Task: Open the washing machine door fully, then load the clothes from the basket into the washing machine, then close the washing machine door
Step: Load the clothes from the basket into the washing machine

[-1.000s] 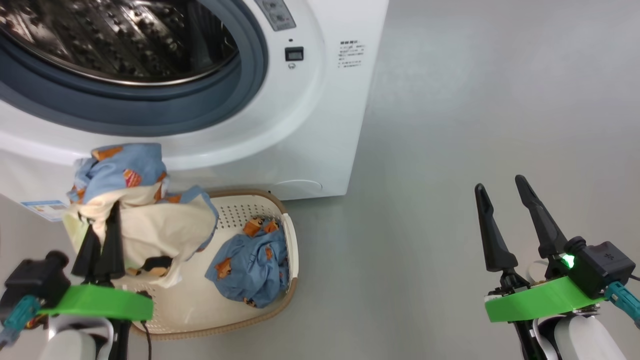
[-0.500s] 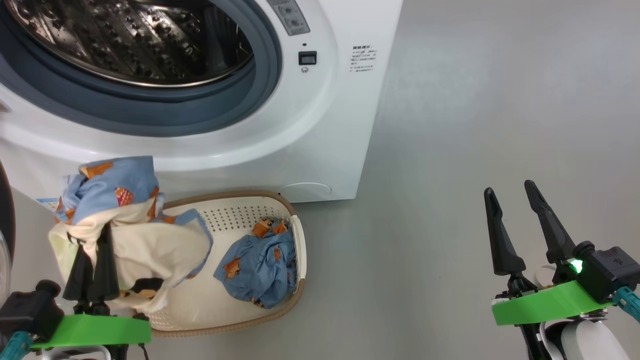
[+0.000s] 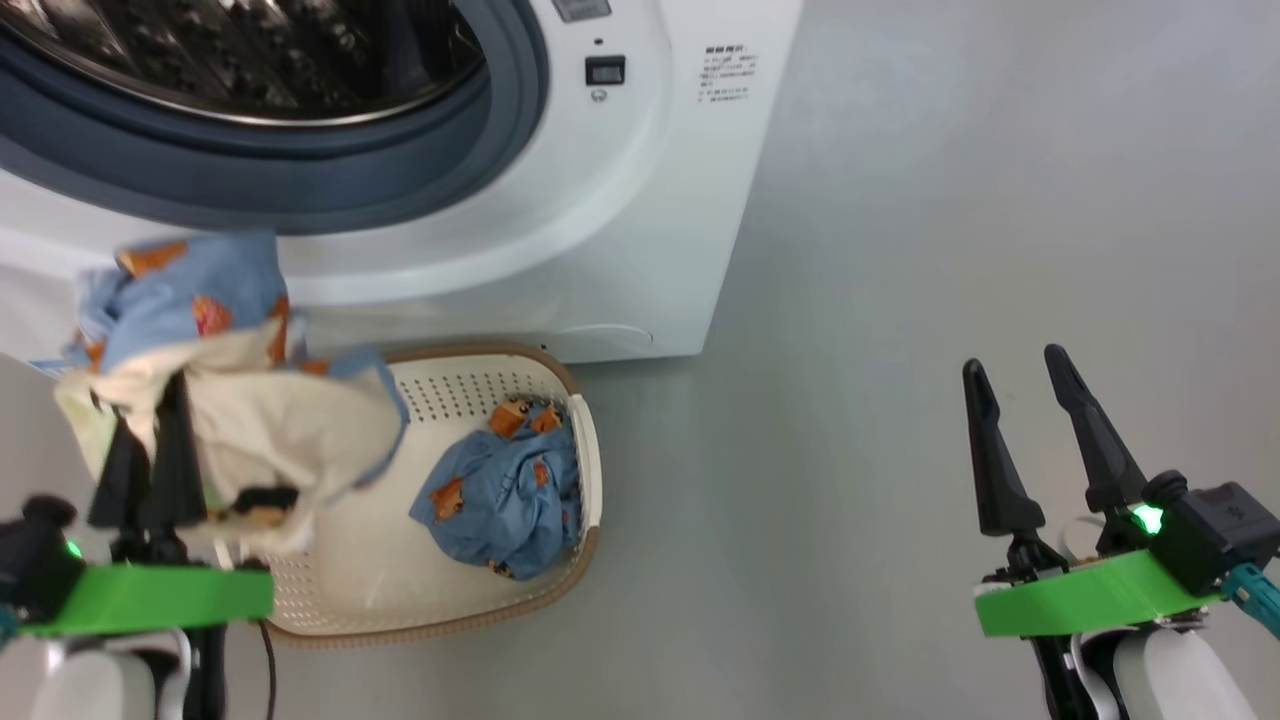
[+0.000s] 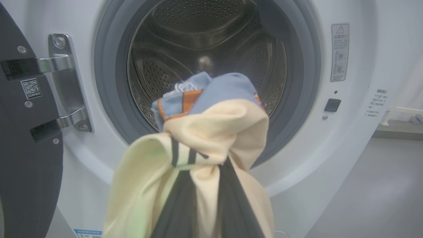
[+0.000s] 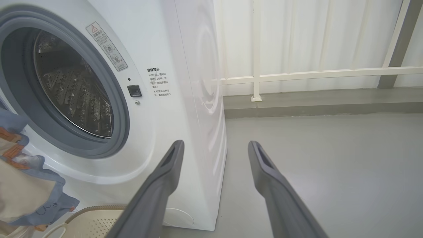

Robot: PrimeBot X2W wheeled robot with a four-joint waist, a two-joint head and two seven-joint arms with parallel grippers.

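Since a second ago the left gripper [image 3: 150, 435] has carried its bundle of clothes [image 3: 270, 440] a bit further left and up off the basket [image 3: 592, 470], and the head camera has shifted too. Its fingers [image 3: 178, 450] are clamped together on the cream fabric, with a light blue printed piece bunched on top. From the left wrist view the bundle hangs right in front of the open drum [image 4: 205, 43] of the washing machine [image 3: 620, 230], not inside it yet. The washing machine door [image 4: 19, 158] is swung wide open at the left. One more blue garment [image 3: 500, 500] lies in the basket, which sits on the floor [image 3: 900, 300] just in front of the machine. The right gripper [image 3: 1012, 362] hovers well off to the right, fingers apart, holding nothing.
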